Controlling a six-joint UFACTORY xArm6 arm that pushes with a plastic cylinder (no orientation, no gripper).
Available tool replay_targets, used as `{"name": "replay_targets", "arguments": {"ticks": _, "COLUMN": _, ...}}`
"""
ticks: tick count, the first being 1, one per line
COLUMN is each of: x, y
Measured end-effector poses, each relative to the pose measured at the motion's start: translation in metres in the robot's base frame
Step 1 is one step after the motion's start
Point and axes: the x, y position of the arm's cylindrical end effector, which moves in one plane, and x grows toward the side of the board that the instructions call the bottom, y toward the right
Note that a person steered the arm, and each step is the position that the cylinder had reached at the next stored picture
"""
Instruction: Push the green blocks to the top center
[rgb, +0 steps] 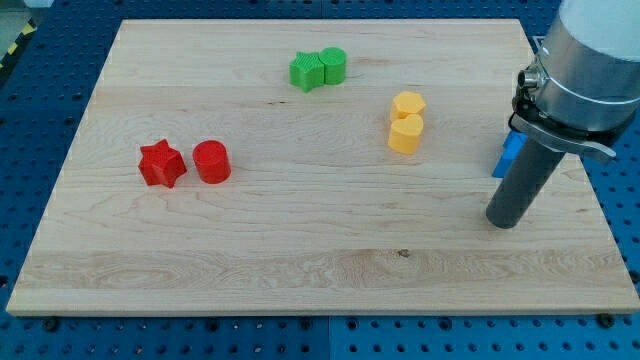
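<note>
With no claw fitted, my tip (505, 222), well apart, should be brought below the touching green star block (307, 71) and green cylinder block (334, 64), then pushed gently upward.

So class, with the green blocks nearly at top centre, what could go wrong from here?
1. My tip sits far right; heading for the green star and green cylinder could knock the yellow blocks.
2. The blue block beside the rod may get dragged.
3. A push could split the touching greens.
</note>
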Motion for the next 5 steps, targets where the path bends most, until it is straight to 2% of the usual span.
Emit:
{"name": "replay_targets", "arguments": {"ticks": 3, "x": 0.000, "y": -0.001}}
{"name": "replay_targets", "arguments": {"ticks": 4, "x": -0.003, "y": -0.032}}
{"name": "replay_targets", "arguments": {"ticks": 5, "x": -0.022, "y": -0.093}}
